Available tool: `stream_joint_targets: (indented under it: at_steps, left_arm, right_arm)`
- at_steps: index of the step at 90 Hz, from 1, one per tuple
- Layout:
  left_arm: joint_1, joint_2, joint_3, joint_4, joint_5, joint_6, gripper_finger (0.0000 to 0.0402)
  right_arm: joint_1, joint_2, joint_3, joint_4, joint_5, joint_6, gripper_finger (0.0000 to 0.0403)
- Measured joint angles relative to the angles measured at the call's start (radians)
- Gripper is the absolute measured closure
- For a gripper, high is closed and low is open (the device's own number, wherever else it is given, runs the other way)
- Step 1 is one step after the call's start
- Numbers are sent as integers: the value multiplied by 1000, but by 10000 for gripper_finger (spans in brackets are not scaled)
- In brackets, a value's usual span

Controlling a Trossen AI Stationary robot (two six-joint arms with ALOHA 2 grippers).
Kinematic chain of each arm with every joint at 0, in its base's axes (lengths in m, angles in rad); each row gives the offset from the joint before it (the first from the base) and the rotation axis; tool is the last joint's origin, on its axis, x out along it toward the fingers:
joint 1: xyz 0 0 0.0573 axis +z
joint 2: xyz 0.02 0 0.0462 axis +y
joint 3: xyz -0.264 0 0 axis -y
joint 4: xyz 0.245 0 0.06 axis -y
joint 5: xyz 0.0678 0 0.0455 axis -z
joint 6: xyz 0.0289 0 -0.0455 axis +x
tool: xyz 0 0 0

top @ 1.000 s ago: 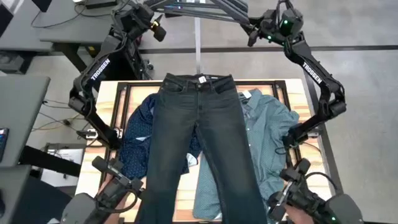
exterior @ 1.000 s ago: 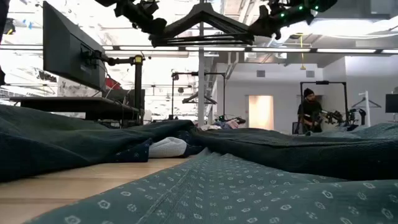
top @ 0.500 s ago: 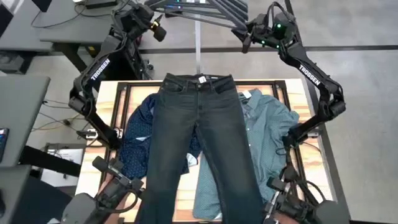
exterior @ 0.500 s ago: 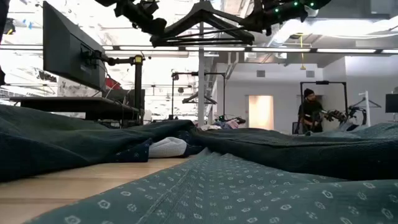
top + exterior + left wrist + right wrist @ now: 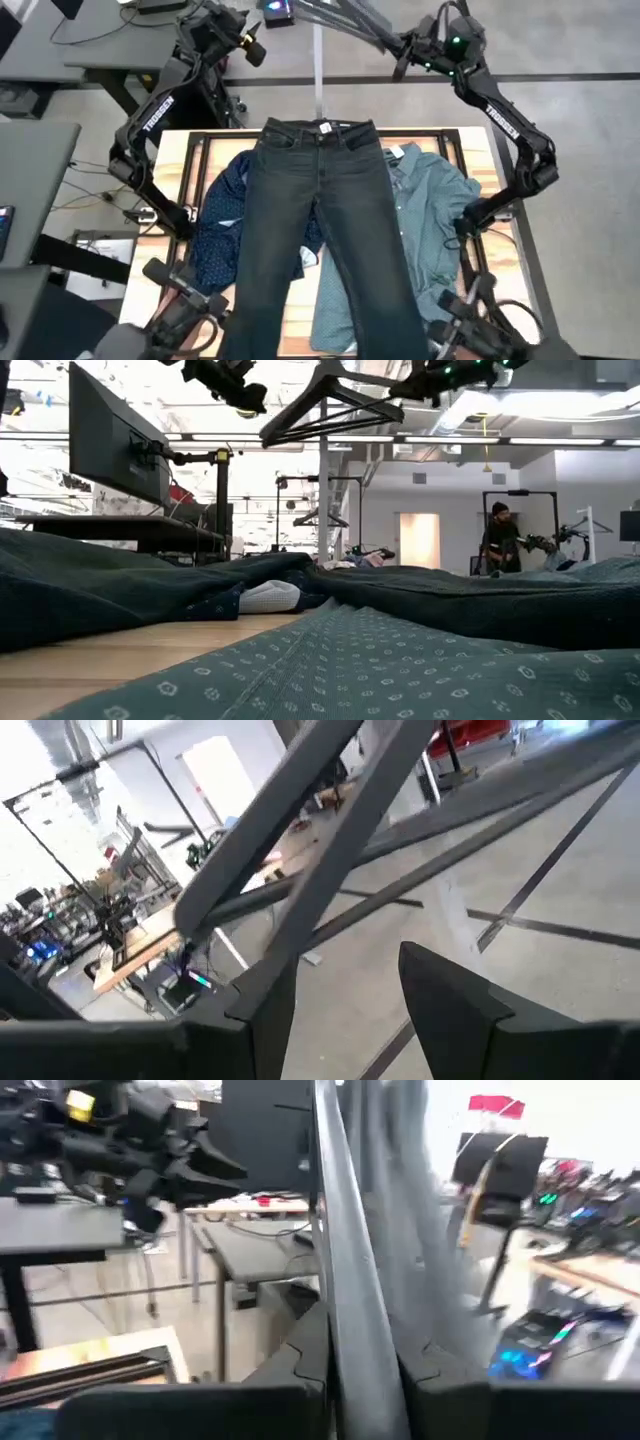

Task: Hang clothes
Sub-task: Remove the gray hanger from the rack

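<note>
Since the earlier pictures, the black plastic hanger (image 5: pixel 325 405) has tilted: one end has come away from the left gripper (image 5: pixel 252 45) and now hangs lower, while the right gripper (image 5: pixel 408 50) carries it alone above the far edge of the bench.

Taking the long dark charcoal jeans (image 5: pixel 320 230) as the landmark, they lie flat down the middle of the pale wooden bench (image 5: pixel 165 170), waistband at the far edge, legs running toward the near edge. Beneath them on the right arm's side the teal-green button-up shirt (image 5: pixel 435 215) spreads out, partly covered by the jeans. On the left arm's side the navy shirt with tiny white dots (image 5: pixel 222 225) is crumpled, also tucked partly under the jeans.

Both arms are raised beyond the jeans' waistband. In the right wrist view the right gripper is clenched on the bar of the hanger (image 5: pixel 345 1300). In the left wrist view the left gripper's fingers (image 5: pixel 455 1000) stand apart, released, with the hanger (image 5: pixel 300 860) passing just beside one of them.

Far behind the bench, in the low view, a person (image 5: pixel 497 538) stands in the room.
</note>
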Motion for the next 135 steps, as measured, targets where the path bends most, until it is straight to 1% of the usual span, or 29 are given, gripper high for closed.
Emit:
stream_joint_targets:
  at_steps: [5,23,33,40,54,64,71,80,88,94,101,110,122,135]
  left_arm:
    - [-7,-17,0,-5,2,0,240]
    - [-19,-74,0,-14,2,0,240]
    - [-29,-103,0,-35,1,0,240]
    - [-40,-125,0,-59,0,0,240]
    - [-75,-170,0,-126,-1,4,240]
    - [-123,-203,0,-191,-9,53,240]
    - [-180,-232,0,-233,-74,87,240]
    - [-287,-267,0,-285,-219,119,240]
    - [-396,-290,0,-321,-344,114,240]
    - [-480,-299,0,-340,-425,83,240]
    - [-568,-301,0,-375,-491,53,240]
    - [-663,-297,0,-439,-522,13,240]
    - [-773,-280,0,-508,-527,-107,240]
    - [-877,-267,0,-566,-526,-200,240]
  right_arm:
    - [-6,-21,23,-41,16,-11,379]
    - [-8,-86,60,-112,23,-3,379]
    - [3,-128,98,-240,24,6,379]
    - [27,-161,117,-342,26,11,379]
    - [96,-235,128,-479,23,75,379]
    - [139,-288,129,-569,27,117,379]
    - [170,-321,129,-612,37,129,379]
    - [207,-361,129,-644,36,141,379]
    - [233,-400,129,-695,27,148,379]
    - [253,-425,129,-777,28,160,379]
    - [279,-450,129,-912,33,173,379]
    - [334,-475,125,-1048,35,184,379]
    - [411,-513,95,-1093,17,229,381]
    - [454,-544,64,-1146,20,253,381]
